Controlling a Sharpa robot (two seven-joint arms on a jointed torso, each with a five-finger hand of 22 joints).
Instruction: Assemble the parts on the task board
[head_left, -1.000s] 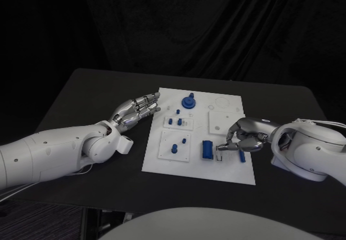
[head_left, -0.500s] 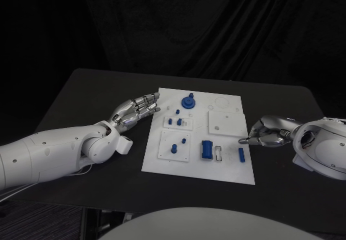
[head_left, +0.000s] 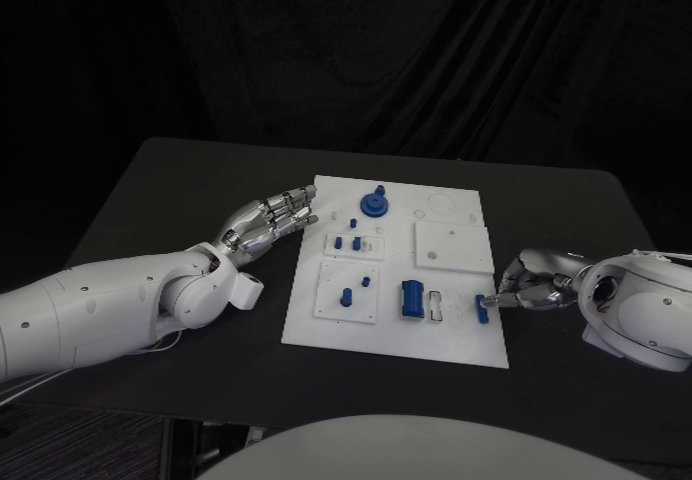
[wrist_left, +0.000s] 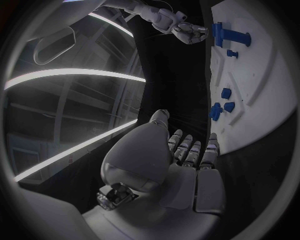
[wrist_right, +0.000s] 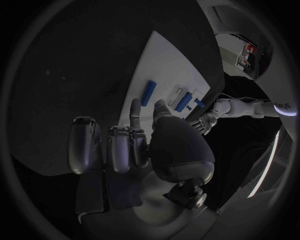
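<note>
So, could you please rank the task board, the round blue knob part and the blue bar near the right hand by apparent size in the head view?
1. Task board, largest by far.
2. Round blue knob part.
3. Blue bar, slimmer, but similar in length, so their order is uncertain.

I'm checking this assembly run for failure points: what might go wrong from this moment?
1. The right hand has its fingertips right beside the narrow blue bar near the task board's right edge; a nudge might push the bar off the board.
2. The left hand hangs open at the board's left edge; a sideways move might shift the board and disturb the small blue pegs.
</note>
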